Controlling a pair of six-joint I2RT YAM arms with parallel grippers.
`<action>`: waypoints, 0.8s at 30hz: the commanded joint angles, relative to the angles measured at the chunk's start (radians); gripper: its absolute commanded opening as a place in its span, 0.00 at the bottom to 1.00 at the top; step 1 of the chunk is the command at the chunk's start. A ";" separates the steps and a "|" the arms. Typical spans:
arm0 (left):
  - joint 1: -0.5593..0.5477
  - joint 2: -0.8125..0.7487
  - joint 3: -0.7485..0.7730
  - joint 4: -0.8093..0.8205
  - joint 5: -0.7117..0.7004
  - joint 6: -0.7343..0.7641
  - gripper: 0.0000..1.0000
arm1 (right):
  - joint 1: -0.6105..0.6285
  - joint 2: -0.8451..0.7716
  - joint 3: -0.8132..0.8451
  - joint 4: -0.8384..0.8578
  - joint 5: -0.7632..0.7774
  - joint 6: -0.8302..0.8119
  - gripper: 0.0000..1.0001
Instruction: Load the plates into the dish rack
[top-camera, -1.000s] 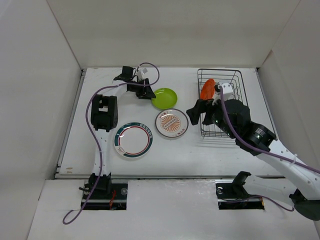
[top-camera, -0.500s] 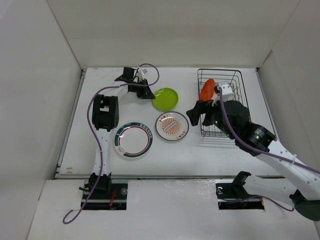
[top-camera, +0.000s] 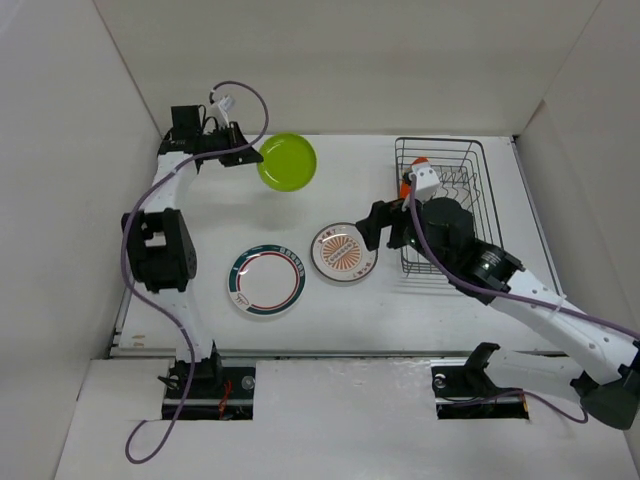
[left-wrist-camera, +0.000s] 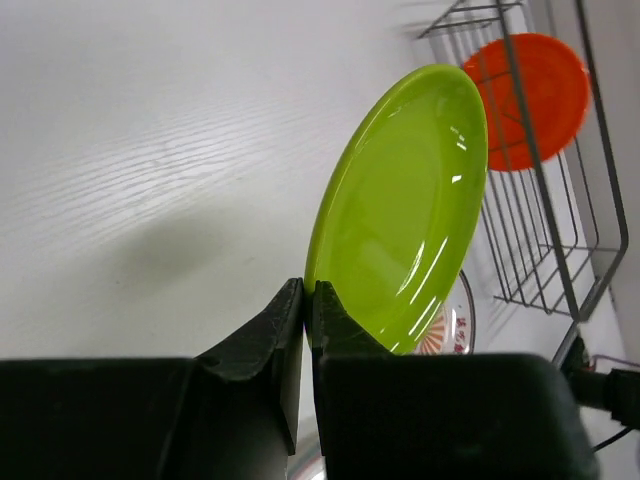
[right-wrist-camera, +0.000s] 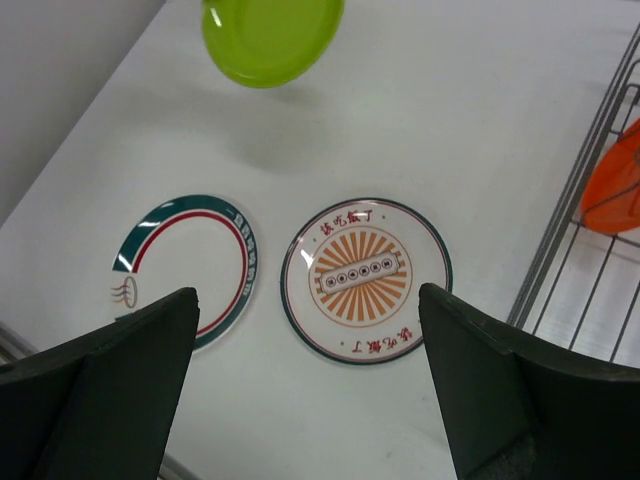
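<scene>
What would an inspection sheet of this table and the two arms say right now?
Surface: white table.
Job's things: orange plate upright in the rack; green plate held off the table; patterned plate and green-rimmed plate flat on the table, apart.
Clutter: nothing seen.
Grippers: left gripper shut on the green plate's rim; right gripper open above the patterned plate.
Cables: purple cable along each arm.
Surroundings: white walls on three sides.
</scene>
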 joint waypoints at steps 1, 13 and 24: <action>-0.043 -0.257 -0.093 -0.006 0.047 0.145 0.00 | 0.011 0.049 0.055 0.156 -0.018 -0.050 0.95; -0.140 -0.532 -0.262 -0.166 0.125 0.255 0.00 | -0.078 0.257 0.165 0.394 -0.267 -0.061 0.95; -0.169 -0.654 -0.280 -0.175 0.195 0.255 0.00 | -0.127 0.352 0.165 0.443 -0.375 -0.060 0.85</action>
